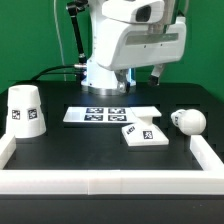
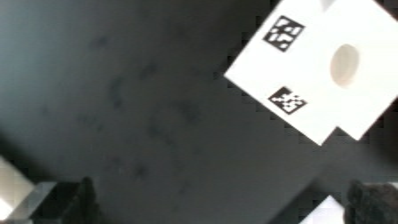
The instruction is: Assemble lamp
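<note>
The lamp lies in three loose parts on the black table. The tapered shade stands at the exterior view's left. The flat square base lies right of centre, and the wrist view shows it with two tags and a round hole. The round bulb lies on its side at the exterior view's right. My gripper is open and empty over bare table, off to one side of the base. In the exterior view the gripper hangs well above the table near the marker board's right end, partly hidden by the arm's white body.
The marker board lies flat at the centre, between the shade and the base. A low white wall runs along the table's front and sides. The robot's pedestal and cables stand at the back.
</note>
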`<state>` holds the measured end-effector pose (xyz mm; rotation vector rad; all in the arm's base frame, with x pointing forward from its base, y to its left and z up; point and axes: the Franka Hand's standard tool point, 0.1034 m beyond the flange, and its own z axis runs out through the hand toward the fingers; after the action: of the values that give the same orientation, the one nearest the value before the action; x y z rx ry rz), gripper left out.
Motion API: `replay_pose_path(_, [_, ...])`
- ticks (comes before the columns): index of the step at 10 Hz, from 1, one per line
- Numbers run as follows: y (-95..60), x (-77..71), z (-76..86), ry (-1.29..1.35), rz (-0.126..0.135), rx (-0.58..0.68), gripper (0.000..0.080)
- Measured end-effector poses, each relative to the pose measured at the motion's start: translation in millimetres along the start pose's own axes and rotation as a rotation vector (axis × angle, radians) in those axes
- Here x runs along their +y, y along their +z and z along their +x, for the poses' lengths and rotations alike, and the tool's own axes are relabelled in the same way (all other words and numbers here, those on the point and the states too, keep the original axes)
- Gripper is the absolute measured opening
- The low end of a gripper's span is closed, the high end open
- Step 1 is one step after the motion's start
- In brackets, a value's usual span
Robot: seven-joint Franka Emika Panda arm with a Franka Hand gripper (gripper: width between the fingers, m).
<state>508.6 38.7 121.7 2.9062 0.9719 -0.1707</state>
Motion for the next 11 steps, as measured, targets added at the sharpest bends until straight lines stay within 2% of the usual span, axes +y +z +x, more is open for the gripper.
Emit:
replay_pose_path(3, [-0.2,0.1,1.6,0.155,0.001,0.002,0.0699])
replay_pose_path(6, [4.9,-3.5,-2.9,0.356,0.014,0.000,0.0699])
replay_pose_path(7, [11.4,-9.6,-8.2,0.391,0.025,0.008,0.0699])
replay_pose_path(8, [19.7,-17.7,-13.2,0.429,0.055,0.021,0.0699])
replay_pose_path(9, [27.4,-25.2,-15.2,0.449,0.070,0.046,0.0699])
replay_pose_path(11, [37.4,-33.8,-15.6,0.479,0.087,0.119,0.0699])
